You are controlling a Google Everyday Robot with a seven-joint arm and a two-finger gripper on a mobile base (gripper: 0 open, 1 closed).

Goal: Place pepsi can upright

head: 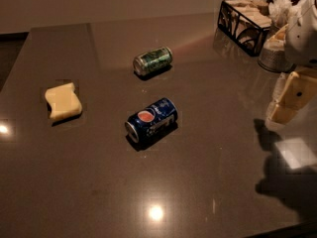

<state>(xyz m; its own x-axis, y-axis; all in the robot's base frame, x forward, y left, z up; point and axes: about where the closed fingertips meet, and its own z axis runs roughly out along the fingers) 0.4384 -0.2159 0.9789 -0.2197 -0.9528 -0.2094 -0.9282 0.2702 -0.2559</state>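
Pepsi can (151, 120) lying on its side on a dark table (89, 192), roughly mid-table. Its silver end faces the near left, its long axis runs towards the far right, and its round red-white-blue logo is turned upward. Nothing touches the can.

Green can (153, 61): beyond the pepsi can and well apart from it, also on its side and lying along about the same diagonal.

Yellow block (63, 102): left of the pepsi can and slightly farther back, well apart from it, flat on the table.

Black wire basket (243, 18): far right of the pepsi can at the table's back edge, holding pale contents that cannot be identified. A metallic cup (274, 57) stands just beside the basket on its near right.

Gripper (281, 114): right of the pepsi can and well apart from it, at the edge of the view, raised above the table. Its two cream fingers (297, 95) point down and to the left and stand wide apart, with nothing between them. The white arm (307, 29) rises above the gripper.

Arm shadow (287, 182): on the table, to the near right of the pepsi can.
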